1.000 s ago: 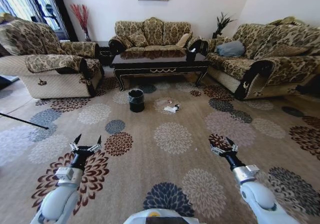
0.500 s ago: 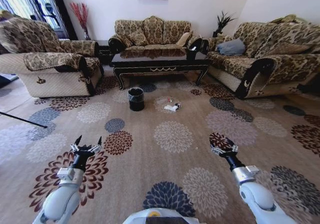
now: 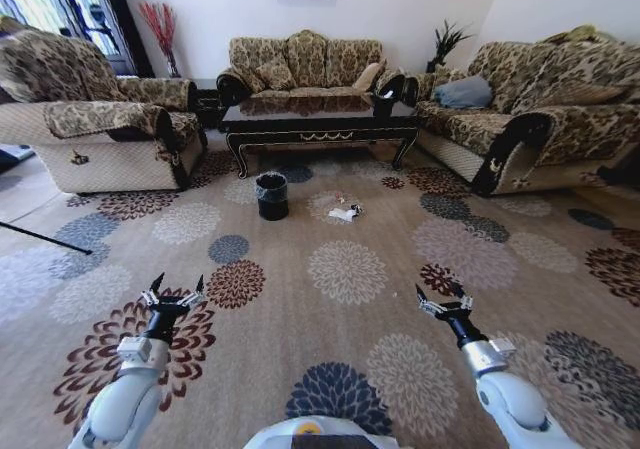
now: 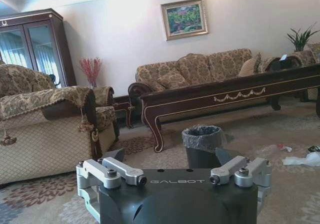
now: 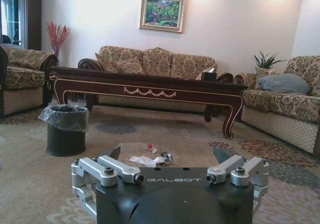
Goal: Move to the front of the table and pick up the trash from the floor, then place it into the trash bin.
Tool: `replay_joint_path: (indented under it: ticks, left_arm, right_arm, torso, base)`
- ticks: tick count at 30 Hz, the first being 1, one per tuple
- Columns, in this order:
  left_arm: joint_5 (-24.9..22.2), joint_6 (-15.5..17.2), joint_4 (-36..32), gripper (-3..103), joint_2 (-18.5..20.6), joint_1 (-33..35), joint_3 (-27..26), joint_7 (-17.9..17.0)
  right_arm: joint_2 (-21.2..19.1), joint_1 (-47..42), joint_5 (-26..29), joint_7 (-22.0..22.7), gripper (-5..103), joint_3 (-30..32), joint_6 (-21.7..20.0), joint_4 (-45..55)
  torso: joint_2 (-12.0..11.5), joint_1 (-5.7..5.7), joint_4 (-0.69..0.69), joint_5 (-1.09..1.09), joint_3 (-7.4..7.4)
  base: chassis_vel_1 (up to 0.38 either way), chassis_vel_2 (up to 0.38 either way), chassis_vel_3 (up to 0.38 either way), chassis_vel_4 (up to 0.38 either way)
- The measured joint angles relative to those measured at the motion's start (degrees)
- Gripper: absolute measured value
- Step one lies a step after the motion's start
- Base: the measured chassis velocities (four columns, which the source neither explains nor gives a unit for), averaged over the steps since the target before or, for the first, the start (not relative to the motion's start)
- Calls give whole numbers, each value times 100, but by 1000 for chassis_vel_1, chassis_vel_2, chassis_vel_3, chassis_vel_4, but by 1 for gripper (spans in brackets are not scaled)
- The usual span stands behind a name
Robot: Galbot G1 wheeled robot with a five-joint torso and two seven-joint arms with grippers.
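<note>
The dark-brown table (image 3: 320, 127) stands at the far side of the flowered carpet floor (image 3: 470, 259), in front of the middle sofa. Ahead of it lies the trash (image 3: 343, 212), a crumpled white paper with small bits around it. The black trash bin (image 3: 271, 196) with its clear liner stands just left of the trash. My left gripper (image 3: 172, 287) and right gripper (image 3: 443, 299) hover open and empty over the near carpet, well short of both. The left wrist view shows the left gripper (image 4: 169, 156), bin (image 4: 202, 145) and table (image 4: 225, 92). The right wrist view shows the right gripper (image 5: 167, 154), trash (image 5: 149, 159) and bin (image 5: 65, 129).
An armchair (image 3: 100, 134) lines the left side, a sofa (image 3: 305, 67) the back and another sofa (image 3: 540, 119) the right. A thin dark rod (image 3: 45, 239) lies on the floor at far left. Open carpet stretches between me and the table.
The whole head view has shifted slightly, so the camera has moved. The right gripper now sits a little lower in the view. The trash and bin lie where they were.
</note>
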Motion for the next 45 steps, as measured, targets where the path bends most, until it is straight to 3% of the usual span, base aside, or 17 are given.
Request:
replay_joint_path:
  ticks: [28, 45]
  left_arm:
    - [-33, -84, 23, 100, -56, 49, -28, 1]
    - [44, -197, 57, 100, -72, 18, 50, -24]
  right_arm:
    - [74, -142, -51, -102, 100, 140, 148, -53]
    - [59, -196, -30, -301, 100, 139, 186, -55]
  torso:
    - [-605, -117, 0, 0, -486]
    - [-969, -118, 0, 0, -907]
  base:
    - [0, 0, 0, 0]
    - [0, 0, 0, 0]
